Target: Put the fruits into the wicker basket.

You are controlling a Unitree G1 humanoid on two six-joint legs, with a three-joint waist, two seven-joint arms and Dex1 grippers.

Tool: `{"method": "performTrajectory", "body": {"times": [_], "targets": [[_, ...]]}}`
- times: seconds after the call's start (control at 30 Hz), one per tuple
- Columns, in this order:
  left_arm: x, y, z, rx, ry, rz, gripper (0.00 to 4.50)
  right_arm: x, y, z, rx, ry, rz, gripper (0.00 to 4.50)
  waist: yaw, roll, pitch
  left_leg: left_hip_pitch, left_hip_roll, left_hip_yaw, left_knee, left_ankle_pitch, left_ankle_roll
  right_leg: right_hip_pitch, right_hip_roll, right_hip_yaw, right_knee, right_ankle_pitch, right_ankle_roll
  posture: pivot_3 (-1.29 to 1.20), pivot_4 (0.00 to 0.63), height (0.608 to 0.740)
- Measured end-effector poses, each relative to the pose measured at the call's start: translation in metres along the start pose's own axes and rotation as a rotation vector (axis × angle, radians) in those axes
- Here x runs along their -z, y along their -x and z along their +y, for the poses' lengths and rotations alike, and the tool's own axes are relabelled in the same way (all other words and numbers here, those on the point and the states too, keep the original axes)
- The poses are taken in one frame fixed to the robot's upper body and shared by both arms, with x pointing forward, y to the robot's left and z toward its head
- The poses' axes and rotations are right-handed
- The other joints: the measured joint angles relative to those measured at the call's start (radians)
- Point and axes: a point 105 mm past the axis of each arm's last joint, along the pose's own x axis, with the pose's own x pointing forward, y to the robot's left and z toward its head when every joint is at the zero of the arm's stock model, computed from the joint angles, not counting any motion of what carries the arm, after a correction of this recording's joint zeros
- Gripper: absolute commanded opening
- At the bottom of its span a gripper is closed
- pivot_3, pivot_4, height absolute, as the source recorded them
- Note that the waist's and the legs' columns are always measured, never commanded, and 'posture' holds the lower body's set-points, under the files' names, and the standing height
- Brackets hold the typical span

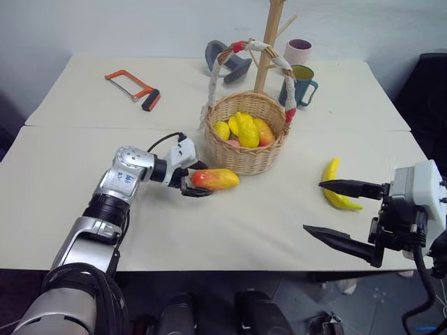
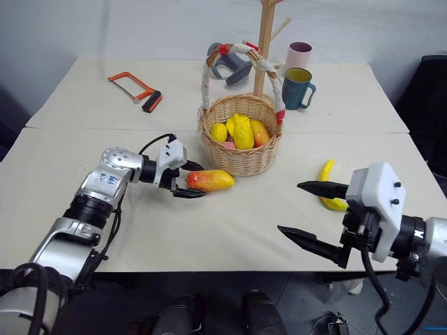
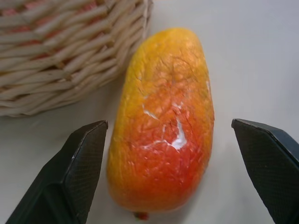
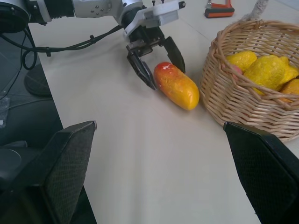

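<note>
An orange-red to yellow mango lies on the table just left of the wicker basket. My left gripper is open, its two black fingers straddling the mango's red end without closing on it; the left wrist view has the mango between the fingers and the basket wall beside it. A yellow banana lies on the table to the right of the basket. My right gripper hangs open near the table's front right edge, with nothing between its fingers, just in front of the banana.
Several yellow lemon-like fruits sit inside the basket. Behind it stand a wooden mug tree, a teal mug, a pink mug and a grey object. An orange hacksaw lies at the back left.
</note>
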Motion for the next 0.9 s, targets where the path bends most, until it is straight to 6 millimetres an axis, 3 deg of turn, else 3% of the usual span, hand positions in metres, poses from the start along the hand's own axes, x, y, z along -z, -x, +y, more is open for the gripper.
{"method": "performTrajectory", "body": {"times": [0.27, 0.43, 0.53, 0.6, 0.7, 0.77, 0.9], "targets": [[0.002, -0.014, -0.004, 0.056, -0.046, 0.012, 2.35, 0.008, 0.001, 0.004, 0.015, -0.014, 0.029, 4.5, 0.001, 0.0, 0.0, 0.0, 0.0, -0.002, 0.0, 0.0, 0.0, 0.0, 0.0, -0.001, 0.001, 0.0, 0.0, 0.0, 0.15, 0.74], [-0.009, -0.006, -0.01, 0.1, -0.051, -0.055, 2.31, 0.014, 0.006, 0.004, 0.028, -0.018, 0.057, 4.5, -0.004, 0.0, 0.0, 0.0, 0.0, -0.001, -0.001, 0.0, 0.0, 0.0, 0.0, -0.001, 0.001, 0.0, 0.0, 0.0, 0.15, 0.74], [-0.025, 0.023, -0.033, 0.219, 0.011, -0.206, 2.31, 0.012, 0.006, 0.001, 0.041, -0.002, 0.05, 4.5, -0.016, 0.0, 0.0, 0.0, 0.002, -0.002, -0.001, 0.005, -0.008, 0.0, 0.001, -0.002, 0.002, 0.0, -0.001, 0.0, 0.15, 0.74], [-0.048, 0.041, -0.036, 0.239, 0.056, -0.317, 2.31, 0.01, 0.006, -0.001, 0.05, 0.008, 0.039, 4.5, -0.015, 0.0, 0.0, 0.0, 0.001, -0.004, -0.001, 0.006, -0.008, 0.0, 0.001, -0.003, 0.003, 0.0, -0.001, 0.0, 0.15, 0.74], [-0.091, 0.057, -0.019, 0.152, 0.095, -0.458, 2.31, 0.007, 0.006, -0.004, 0.068, 0.025, 0.029, 4.5, 0.002, 0.0, 0.0, 0.001, -0.003, -0.01, 0.0, 0.006, -0.002, 0.004, 0.001, -0.004, 0.004, 0.0, 0.0, 0.0, 0.15, 0.74], [-0.114, 0.052, 0.008, 0.001, 0.133, -0.458, 2.31, 0.007, 0.005, -0.005, 0.075, 0.025, 0.028, 4.5, 0.01, 0.0, 0.0, 0.0, -0.006, -0.014, 0.002, 0.008, 0.002, 0.006, 0.0, -0.003, 0.002, 0.002, 0.004, 0.0, 0.15, 0.74], [-0.128, 0.027, 0.035, -0.162, 0.183, -0.385, 2.31, 0.008, 0.002, -0.006, 0.087, 0.03, 0.024, 4.5, 0.002, 0.0, 0.0, -0.002, -0.008, -0.012, 0.002, 0.007, 0.006, 0.007, -0.002, -0.001, -0.001, 0.005, 0.007, 0.0, 0.15, 0.74]]}}
